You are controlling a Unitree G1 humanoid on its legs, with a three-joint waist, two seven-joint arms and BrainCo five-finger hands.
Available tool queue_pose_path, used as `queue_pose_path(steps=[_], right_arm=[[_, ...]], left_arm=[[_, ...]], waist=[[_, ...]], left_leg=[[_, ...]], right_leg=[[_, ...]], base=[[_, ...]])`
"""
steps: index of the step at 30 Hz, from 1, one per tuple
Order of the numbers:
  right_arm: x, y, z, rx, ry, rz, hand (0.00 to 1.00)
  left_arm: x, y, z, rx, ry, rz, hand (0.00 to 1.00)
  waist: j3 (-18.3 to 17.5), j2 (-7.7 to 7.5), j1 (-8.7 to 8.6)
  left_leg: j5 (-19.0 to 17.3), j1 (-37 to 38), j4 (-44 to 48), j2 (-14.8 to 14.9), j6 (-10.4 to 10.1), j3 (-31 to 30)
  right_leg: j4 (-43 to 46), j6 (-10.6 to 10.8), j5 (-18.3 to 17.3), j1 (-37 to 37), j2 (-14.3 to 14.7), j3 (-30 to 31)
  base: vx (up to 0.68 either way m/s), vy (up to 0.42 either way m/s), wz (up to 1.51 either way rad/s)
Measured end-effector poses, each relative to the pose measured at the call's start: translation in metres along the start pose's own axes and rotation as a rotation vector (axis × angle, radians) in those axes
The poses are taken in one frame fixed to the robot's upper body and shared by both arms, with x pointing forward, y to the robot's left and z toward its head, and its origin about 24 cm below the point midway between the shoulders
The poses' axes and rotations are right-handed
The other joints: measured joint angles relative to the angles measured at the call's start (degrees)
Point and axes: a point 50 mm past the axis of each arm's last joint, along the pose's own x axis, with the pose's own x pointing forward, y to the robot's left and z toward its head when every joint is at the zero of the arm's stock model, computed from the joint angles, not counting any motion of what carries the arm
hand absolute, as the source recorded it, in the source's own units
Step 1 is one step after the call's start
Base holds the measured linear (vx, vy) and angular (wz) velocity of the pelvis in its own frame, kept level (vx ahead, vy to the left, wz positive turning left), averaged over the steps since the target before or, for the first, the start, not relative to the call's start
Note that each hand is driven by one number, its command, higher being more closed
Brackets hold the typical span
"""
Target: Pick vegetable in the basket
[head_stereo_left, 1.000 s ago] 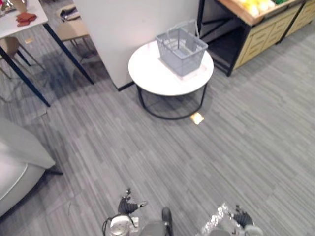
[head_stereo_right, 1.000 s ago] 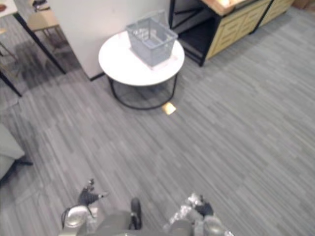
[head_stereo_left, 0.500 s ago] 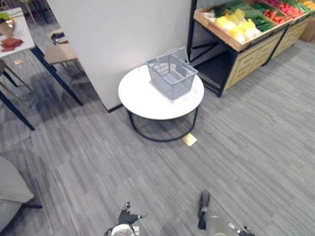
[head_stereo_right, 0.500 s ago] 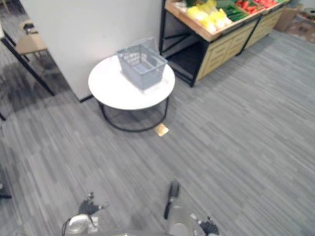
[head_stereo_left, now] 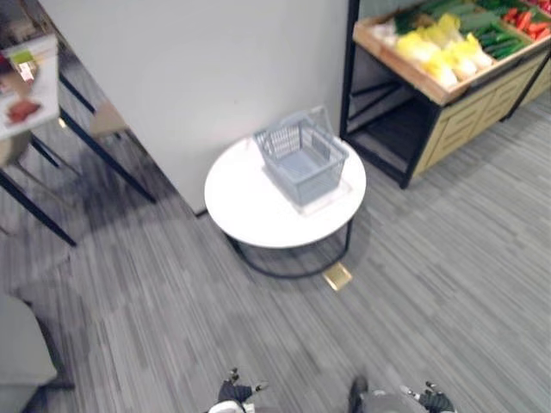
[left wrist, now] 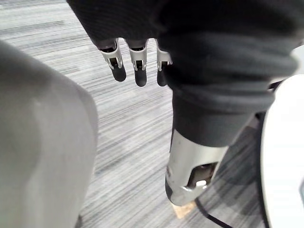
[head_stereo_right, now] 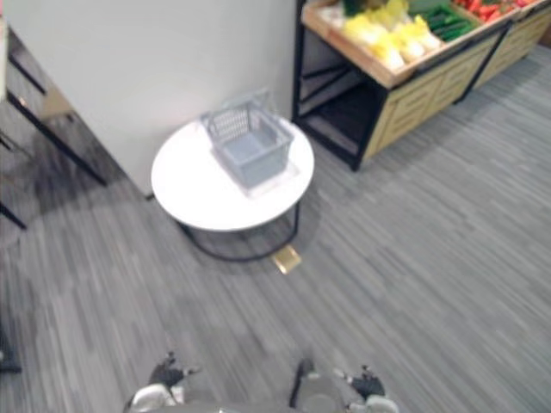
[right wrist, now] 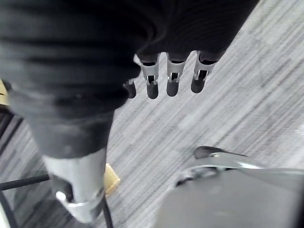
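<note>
Vegetables [head_stereo_left: 441,53], yellow, green and red, lie on the wooden stand [head_stereo_left: 448,129] at far right, well apart from the empty grey lattice basket [head_stereo_left: 301,157] on the round white bench [head_stereo_left: 245,206]. The camera has shifted, bringing the stand into view, so I judge this the approach. Left hand [left wrist: 139,66] and right hand [right wrist: 173,76] hang released.

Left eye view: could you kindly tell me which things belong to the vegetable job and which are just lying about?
Job: grey basket on round white table; vegetables on the wooden stand; open left hand, open right hand.
Lying about: tan square on the floor; side table; chair.
</note>
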Motion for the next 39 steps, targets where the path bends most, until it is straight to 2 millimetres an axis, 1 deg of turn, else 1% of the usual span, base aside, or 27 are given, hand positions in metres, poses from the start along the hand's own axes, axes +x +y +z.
queue_pose_path(steps=[2,4,5,6,7,8,9,10,12,14,15,16,18,20,22,23,25,27,28,30,31,32,33,35,37,38,39], right_arm=[[0.001,0.003,0.004,-0.008,-0.010,0.009,0.00],[0.002,0.006,0.007,-0.023,-0.019,0.021,0.00],[0.002,0.007,0.007,-0.022,-0.022,0.024,0.00],[0.001,0.007,0.008,-0.024,-0.031,0.025,0.00],[0.001,0.006,0.007,-0.027,-0.033,0.025,0.00],[0.000,0.005,0.007,-0.040,-0.039,0.026,0.00],[0.000,0.002,0.007,-0.067,-0.043,0.026,0.00],[0.000,0.011,0.009,-0.084,-0.051,0.053,0.00],[0.000,0.022,0.015,-0.103,-0.079,0.089,0.00],[0.000,0.026,0.020,-0.157,-0.098,0.109,0.00],[0.000,0.028,0.024,-0.170,-0.111,0.120,0.00],[0.001,0.031,0.027,-0.178,-0.124,0.131,0.00],[-0.001,0.044,0.035,-0.213,-0.163,0.181,0.00],[-0.002,0.048,0.035,-0.239,-0.174,0.197,0.00],[-0.003,0.048,0.037,-0.242,-0.184,0.198,0.00],[-0.002,0.050,0.042,-0.249,-0.203,0.206,0.00],[-0.003,0.052,0.045,-0.259,-0.218,0.214,0.00],[-0.003,0.057,0.051,-0.271,-0.243,0.228,0.00],[-0.004,0.058,0.051,-0.269,-0.243,0.232,0.00],[-0.004,0.060,0.047,-0.270,-0.235,0.237,0.00],[-0.005,0.059,0.044,-0.276,-0.228,0.236,0.00],[-0.004,0.055,0.045,-0.288,-0.229,0.228,0.00],[-0.002,0.047,0.049,-0.325,-0.239,0.210,0.00],[0.000,0.039,0.061,-0.352,-0.268,0.190,0.00],[-0.001,0.038,0.064,-0.370,-0.283,0.191,0.00],[-0.001,0.038,0.064,-0.371,-0.286,0.192,0.00],[-0.001,0.038,0.064,-0.370,-0.290,0.191,0.00]], left_arm=[[0.000,0.000,0.004,-0.004,-0.017,0.000,0.00],[0.001,-0.001,0.011,-0.029,-0.051,-0.003,0.00],[0.001,-0.001,0.012,-0.035,-0.056,-0.004,0.00],[0.000,-0.003,0.012,-0.028,-0.062,-0.010,0.00],[0.000,-0.003,0.011,-0.025,-0.061,-0.012,0.00],[-0.001,-0.004,0.010,-0.022,-0.060,-0.016,0.00],[-0.002,-0.004,0.009,-0.017,-0.061,-0.023,0.00],[-0.001,-0.001,0.012,-0.003,-0.072,-0.020,0.00],[0.001,0.005,0.016,0.009,-0.085,-0.017,0.00],[0.001,0.005,0.017,0.008,-0.090,-0.018,0.00],[0.000,0.005,0.016,0.006,-0.086,-0.018,0.00],[0.000,0.005,0.015,0.007,-0.085,-0.017,0.00],[0.000,0.011,0.013,0.029,-0.080,-0.004,0.00],[-0.001,0.015,0.011,0.059,-0.075,-0.002,0.00],[-0.001,0.015,0.011,0.071,-0.078,-0.003,0.00],[-0.001,0.015,0.013,0.066,-0.087,0.004,0.00],[-0.001,0.014,0.012,0.065,-0.085,0.007,0.00],[-0.001,0.015,0.012,0.066,-0.085,0.010,0.00],[-0.001,0.017,0.011,0.068,-0.081,0.015,0.00],[-0.002,0.022,0.009,0.060,-0.081,0.028,0.00],[-0.002,0.026,0.008,0.072,-0.076,0.036,0.00],[-0.002,0.019,0.004,0.061,-0.057,0.023,0.00],[-0.005,0.007,-0.004,0.043,-0.033,-0.004,0.00],[-0.007,-0.008,-0.007,0.018,-0.020,-0.033,0.00],[-0.005,-0.011,0.000,0.011,-0.040,-0.039,0.00],[-0.005,-0.012,0.001,0.010,-0.043,-0.037,0.00],[-0.004,-0.011,0.005,0.007,-0.053,-0.033,0.00]], waist=[[0.1,-0.07,0.24],[0.2,0.02,1.71],[0.2,0.01,1.83],[0.3,0.16,1.96],[0.2,0.35,1.97],[0.1,0.90,2.03],[-0.3,1.67,2.95],[-1.0,0.07,3.35],[-1.0,-2.34,2.94],[-1.2,-3.00,2.97],[-1.3,-2.79,3.47],[-1.2,-2.69,3.69],[-1.1,-3.10,3.38],[-0.6,-3.57,2.37],[-0.3,-3.47,1.86],[-0.1,-3.35,1.55],[0.1,-3.15,1.44],[0.1,-3.15,1.56],[-0.1,-3.61,1.57],[-0.8,-5.21,1.70],[-1.1,-5.47,1.66],[-0.9,-3.62,1.69],[-1.9,-0.45,1.73],[-2.2,1.65,1.23],[-2.2,1.51,0.98],[-2.1,1.38,0.93],[-1.9,1.06,0.77]], left_leg=[[-4.9,-3.6,0.1,-1.2,2.1,2.7],[-8.9,-8.4,-7.6,-3.5,3.0,4.8],[-8.8,-9.1,-14.4,-4.9,3.2,5.4],[-7.8,-9.3,-28.3,-7.4,4.0,6.1],[-6.5,-9.0,-34.5,-8.4,4.2,5.9],[-4.2,-8.3,-42.7,-9.3,3.9,5.8],[1.3,-8.0,-46.5,-9.5,5.7,5.4],[2.0,-7.6,-46.2,-11.1,7.5,6.1],[0.0,-7.9,-45.5,-13.6,10.5,6.5],[-1.8,-6.4,-45.1,-15.2,12.0,7.2],[-3.2,-4.2,-45.8,-15.4,12.2,7.8],[-3.9,-3.0,-46.3,-15.3,12.3,8.1],[-6.2,2.7,-47.7,-15.6,12.9,8.4],[-7.4,7.2,-48.3,-16.0,13.3,6.8],[-7.5,11.4,-50.0,-15.6,13.2,4.3],[-7.4,12.9,-50.4,-14.5,13.2,3.4],[-7.5,13.5,-50.4,-13.4,12.8,2.3],[-9.3,13.7,-50.4,-10.6,8.8,0.5],[-10.8,13.7,-50.4,-9.5,6.5,-0.4],[-12.2,13.8,-50.1,-8.7,3.4,-1.7],[-13.6,14.2,-49.5,-7.2,1.0,-3.1],[-13.9,14.3,-49.2,-4.6,0.4,-3.9],[-12.5,13.8,-49.0,-1.3,-0.5,-3.7],[-7.0,11.4,-48.2,1.1,-2.1,-4.6],[-0.8,8.7,-46.2,1.9,-1.5,-6.6],[1.3,8.0,-45.9,2.2,-1.4,-6.5],[5.4,7.3,-45.6,2.7,-1.1,-4.7]], right_leg=[[-2.6,-0.2,-0.5,3.3,-0.1,0.5],[-4.1,1.4,-1.5,5.9,-0.4,1.9],[-4.5,2.3,-2.1,6.7,-0.7,2.2],[-4.8,3.8,-3.3,8.3,-1.3,2.7],[-5.1,4.4,-3.7,8.9,-1.3,2.8],[-5.9,5.2,-4.2,10.0,-0.9,3.1],[-7.1,5.8,-4.6,11.5,-0.1,4.5],[-8.5,5.5,-4.8,12.3,-1.1,5.8],[-7.6,6.2,-4.3,12.1,-3.4,6.9],[-2.7,6.2,-4.3,11.0,-5.2,9.3],[4.8,6.3,-4.3,8.4,-6.0,11.2],[10.5,7.6,-4.0,6.0,-6.4,12.3],[34.0,19.1,1.4,-3.3,-7.6,16.8],[45.5,17.6,0.3,-7.2,-8.5,15.3],[45.2,11.1,-3.5,-9.7,-10.1,9.5],[39.1,8.8,-4.8,-11.0,-10.7,6.9],[31.4,8.8,-4.8,-11.6,-10.8,6.4],[13.0,10.6,-3.0,-12.0,-10.7,9.2],[6.1,11.3,-0.2,-12.1,-11.3,11.6],[2.6,11.2,2.2,-12.4,-11.9,13.5],[4.6,13.7,7.7,-12.8,-11.2,12.5],[6.3,12.5,5.9,-12.9,-9.4,11.3],[6.9,10.7,4.5,-13.6,-6.2,10.0],[8.0,8.5,3.6,-13.8,-4.1,7.6],[7.6,6.6,2.4,-12.0,-4.1,4.1],[6.9,6.2,2.2,-10.9,-4.0,2.9],[5.2,5.8,2.0,-8.5,-4.0,0.6]], base=[[0.26,-0.048,-0.17],[0.19,0.056,-0.38],[0.19,0.134,-0.35],[0.21,0.151,-0.20],[0.28,0.189,-0.17],[0.35,0.235,-0.27],[0.47,0.285,-0.35],[0.41,0.228,-0.32],[0.47,0.221,0.03],[0.38,0.198,0.06],[0.30,0.170,-0.24],[0.38,0.210,-0.32],[0.41,0.191,-0.15],[0.41,0.059,0.33],[0.43,-0.054,0.67],[0.34,-0.128,0.69],[0.31,-0.191,0.57],[0.39,-0.377,0.69],[0.30,-0.398,0.57],[0.27,-0.468,0.45],[0.30,-0.558,0.37],[0.29,-0.531,0.20],[0.24,-0.349,-0.02],[0.31,-0.446,0.18],[0.24,-0.406,0.64],[0.18,-0.330,0.88],[0.15,-0.327,0.96]])
